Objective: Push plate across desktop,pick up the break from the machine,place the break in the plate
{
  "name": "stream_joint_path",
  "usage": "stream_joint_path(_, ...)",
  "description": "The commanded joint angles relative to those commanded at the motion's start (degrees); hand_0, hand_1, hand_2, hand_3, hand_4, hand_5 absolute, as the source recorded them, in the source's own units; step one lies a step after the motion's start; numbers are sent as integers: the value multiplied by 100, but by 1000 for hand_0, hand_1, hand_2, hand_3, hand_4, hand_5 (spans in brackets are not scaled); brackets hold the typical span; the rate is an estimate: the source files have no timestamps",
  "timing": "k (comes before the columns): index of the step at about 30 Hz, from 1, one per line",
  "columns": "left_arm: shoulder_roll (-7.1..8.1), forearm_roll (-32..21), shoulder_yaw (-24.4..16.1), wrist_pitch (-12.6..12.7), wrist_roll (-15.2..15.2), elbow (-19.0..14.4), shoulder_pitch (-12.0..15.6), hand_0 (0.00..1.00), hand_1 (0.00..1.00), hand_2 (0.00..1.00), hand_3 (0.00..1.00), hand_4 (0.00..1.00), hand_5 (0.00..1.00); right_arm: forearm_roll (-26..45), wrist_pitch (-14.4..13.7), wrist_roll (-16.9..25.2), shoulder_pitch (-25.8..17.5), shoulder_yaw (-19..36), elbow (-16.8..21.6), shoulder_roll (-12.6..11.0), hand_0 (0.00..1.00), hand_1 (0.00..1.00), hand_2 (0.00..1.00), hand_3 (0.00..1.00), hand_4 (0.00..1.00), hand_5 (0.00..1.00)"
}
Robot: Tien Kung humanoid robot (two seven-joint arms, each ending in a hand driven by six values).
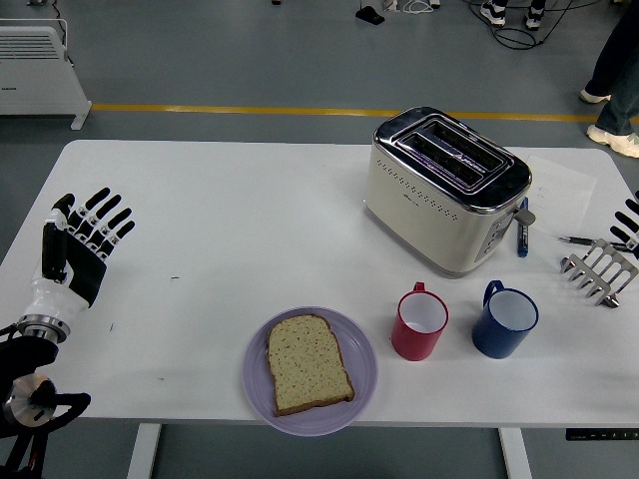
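Lying flat on purple plate [258, 384], tan speckled bread slice [308, 363]

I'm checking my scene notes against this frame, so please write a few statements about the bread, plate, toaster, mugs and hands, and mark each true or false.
1. A bread slice lies flat on the purple plate. True.
2. The toaster has bread sticking out of its slots. False: no bread shows above the slots.
3. The red mug stands left of the blue mug. True.
4. The left hand grips the plate. False: it is at the table's left edge, fingers spread, holding nothing.
5. The metal toast rack sits between the mugs. False: it stands near the table's right edge.
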Motion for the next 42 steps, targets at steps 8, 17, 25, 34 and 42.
stream_joint_path(8,0,-12,41,-37,-19,11,33,812,792,833,761,569,998,-3,-11,0,-29,37,-10,-14,841,805,809,777,548,664)
stream_joint_path(17,0,-1239,309,-55,-602,300,121,813,792,833,762,569,998,1332,-165,-60,-66,38,-96,27,834,798,805,779,547,662)
stream_joint_path(25,0,-2092,324,-72,-760,454,225,797,789,825,750,563,998,2130,-142,-158,-94,82,-106,49,819,789,798,779,536,658)
stream_joint_path(34,0,-2081,304,-117,-669,475,240,790,788,824,751,560,998,2039,-47,-230,-127,94,-146,60,817,788,798,779,535,655)
stream_joint_path(42,0,-2080,332,-138,-683,456,214,786,786,822,751,561,998,2060,-51,-231,-150,181,-148,53,815,786,795,778,526,651)
